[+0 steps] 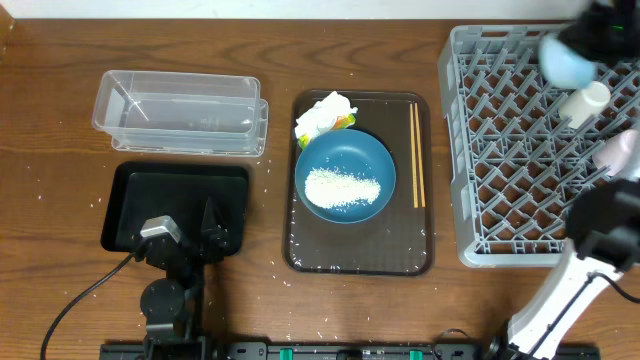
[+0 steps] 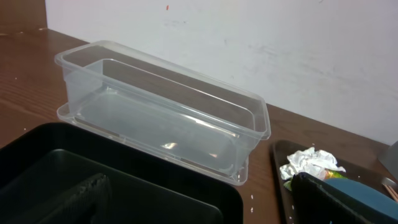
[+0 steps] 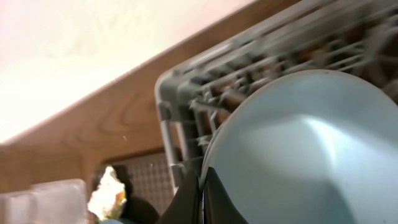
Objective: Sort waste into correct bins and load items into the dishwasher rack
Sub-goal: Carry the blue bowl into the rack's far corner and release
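Note:
My right gripper (image 1: 585,40) (image 3: 202,193) is shut on the rim of the small pale blue bowl (image 1: 565,58) (image 3: 298,149), holding it above the far side of the grey dishwasher rack (image 1: 520,150) (image 3: 186,93). A white cup (image 1: 585,102) and a pink cup (image 1: 615,150) lie in the rack. The dark blue bowl (image 1: 345,175) holds white rice (image 1: 340,188) on the brown tray (image 1: 300,250). A crumpled napkin (image 1: 325,115) (image 2: 311,163) and a yellow-green wrapper (image 1: 345,122) lie behind it, chopsticks (image 1: 416,155) to its right. My left gripper (image 1: 190,235) (image 2: 205,205) hangs open over the black tray (image 1: 130,190) (image 2: 124,180).
The clear tub (image 1: 180,112) (image 2: 168,118) stands empty behind the black tray. Loose rice grains are scattered on the wooden table around both trays. A wall runs close behind the table's far edge.

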{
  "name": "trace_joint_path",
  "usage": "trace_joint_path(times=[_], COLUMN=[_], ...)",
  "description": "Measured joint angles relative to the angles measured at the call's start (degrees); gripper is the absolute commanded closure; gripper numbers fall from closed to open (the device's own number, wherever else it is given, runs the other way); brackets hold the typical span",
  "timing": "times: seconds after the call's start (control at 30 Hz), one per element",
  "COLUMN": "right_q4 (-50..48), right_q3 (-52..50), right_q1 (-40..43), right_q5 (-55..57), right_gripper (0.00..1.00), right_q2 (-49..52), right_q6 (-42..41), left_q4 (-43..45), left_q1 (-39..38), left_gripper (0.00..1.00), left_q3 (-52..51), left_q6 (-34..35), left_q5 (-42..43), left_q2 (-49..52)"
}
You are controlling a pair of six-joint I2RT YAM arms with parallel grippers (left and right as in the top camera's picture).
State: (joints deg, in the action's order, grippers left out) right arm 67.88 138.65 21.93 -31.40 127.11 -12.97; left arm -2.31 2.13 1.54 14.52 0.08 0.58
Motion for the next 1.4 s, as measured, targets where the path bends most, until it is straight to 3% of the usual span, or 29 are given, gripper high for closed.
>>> trace_joint_path(times=[0.17, 0.37, 0.5, 0.63, 0.77, 1.0, 1.4], right_q4=[-4.3, -17.8, -37.6, -58.6, -71.7, -73.5, -72.7], right_q3=[-0.4, -6.5, -15.6, -24.0, -30.4, -35.0, -34.7], right_q1=[10.9, 15.7, 15.8, 15.8, 15.8, 15.8, 17.1], right_q5=[-9.4, -14.6, -20.3, -24.0, -25.3, -25.7, -31.3], right_gripper=[0.99, 0.99, 0.99, 0.99, 0.99, 0.99, 0.99], right_q2=[0.0, 0.0, 0.0, 0.0, 0.0, 0.3, 4.9], right_q6=[1.5, 1.9, -1.2, -10.8, -20.3, -27.5, -28.9], left_q4=[0.0, 0.0, 0.0, 0.0, 0.0, 0.0, 0.0], left_q1=[0.0, 0.0, 0.0, 0.0, 0.0, 0.0, 0.0], left_gripper=[0.05, 0.05, 0.05, 0.05, 0.05, 0.05, 0.05], left_q3=[0.0, 0.0, 0.0, 0.0, 0.0, 0.0, 0.0], left_q6=[0.0, 0.0, 0.0, 0.0, 0.0, 0.0, 0.0], left_q5=[0.0, 0.0, 0.0, 0.0, 0.0, 0.0, 0.0], left_q2=[0.0, 0.0, 0.0, 0.0, 0.0, 0.0, 0.0])
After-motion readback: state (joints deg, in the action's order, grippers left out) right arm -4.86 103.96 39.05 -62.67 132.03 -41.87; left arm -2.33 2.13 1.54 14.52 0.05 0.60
